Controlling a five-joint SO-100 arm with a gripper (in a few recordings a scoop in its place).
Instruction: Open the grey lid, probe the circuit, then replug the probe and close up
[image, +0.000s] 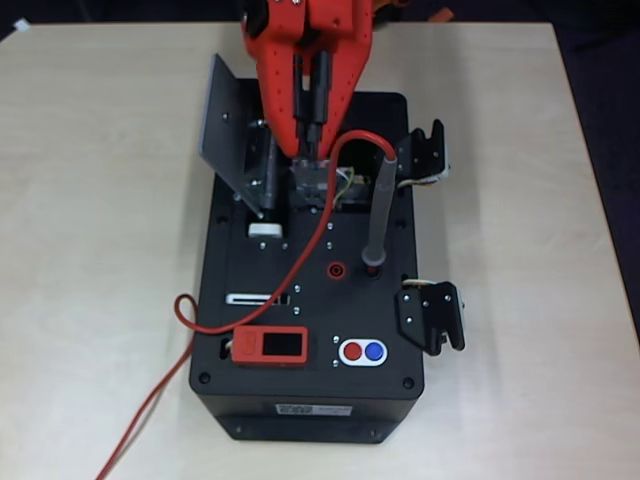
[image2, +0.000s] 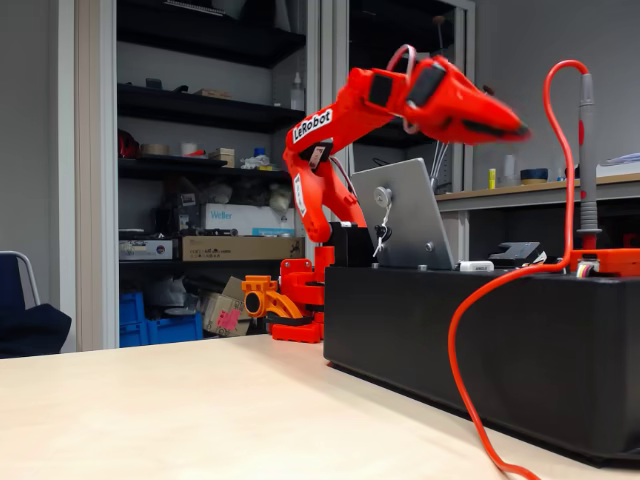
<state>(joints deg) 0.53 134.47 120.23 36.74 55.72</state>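
The grey lid (image: 235, 130) stands swung open at the back left of the black box (image: 300, 400); in the fixed view the lid (image2: 405, 215) leans back with its knob facing the camera. The circuit (image: 325, 187) lies exposed in the recess beside it. My red gripper (image: 308, 158) hangs above that recess, shut and with nothing in it; its tip (image2: 512, 128) is well above the box top. The probe (image: 378, 215) stands upright in a socket to the right of the gripper, apart from it. Its red cable (image: 300, 262) loops from the top of the probe (image2: 586, 170) down over the box.
A red socket (image: 337, 269), a red device with a black screen (image: 270, 346) and the red and blue buttons (image: 362, 351) sit on the box's front half. Two black latches (image: 432, 315) jut from its right side. The cable trails onto the table (image: 100, 250) at front left.
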